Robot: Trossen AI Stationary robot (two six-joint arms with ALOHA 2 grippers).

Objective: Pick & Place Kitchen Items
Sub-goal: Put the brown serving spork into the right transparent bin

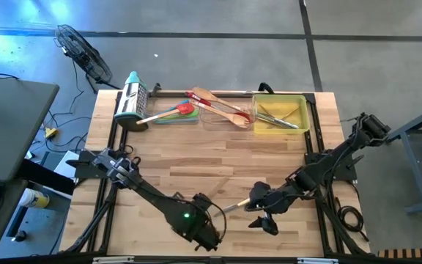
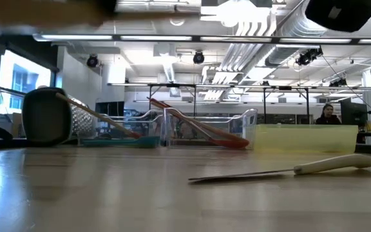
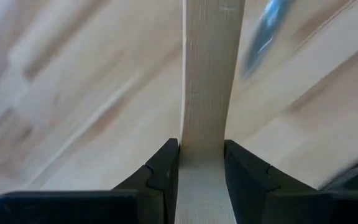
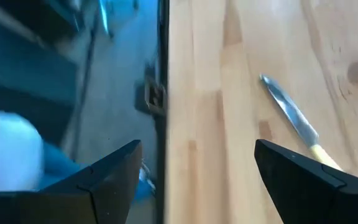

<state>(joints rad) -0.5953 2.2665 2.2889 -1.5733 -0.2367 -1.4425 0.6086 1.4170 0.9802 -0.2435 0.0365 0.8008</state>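
The wooden utensil point(image 3: 207, 93) is pinched by its pale handle between the two dark fingers of the left gripper point(image 3: 202, 163), which sits in the lower centre of the high view, near the bottom edge of the table point(image 1: 196, 161). The handle fills the gap between the fingers squarely. It runs crosswise between them, so its long axis lies across the gripper's own reach. Its working end is out of the frame, so I cannot tell whether it is a spoon or a fork, and in the high view the arm hides it. The step in hand looks like carrying this piece to the trays along the upper edge of the high view, where the clear tray point(image 1: 218, 121) and the yellow tray point(image 1: 302, 103) already hold other utensils. To do this well, the grip should stay firm and centred so the long handle does not swing. The utensil should be lifted clear of the wood, turned to lie along a tray's length, and lowered inside the rim before the fingers part. The right gripper point(image 4: 197, 146) waits just right of the left one in the lower centre-right of the high view, spread wide and empty. A small knife point(image 2: 288, 171) lies flat on the table between them, pale handle towards the right gripper and blade towards the left. The carrying path should stay off it
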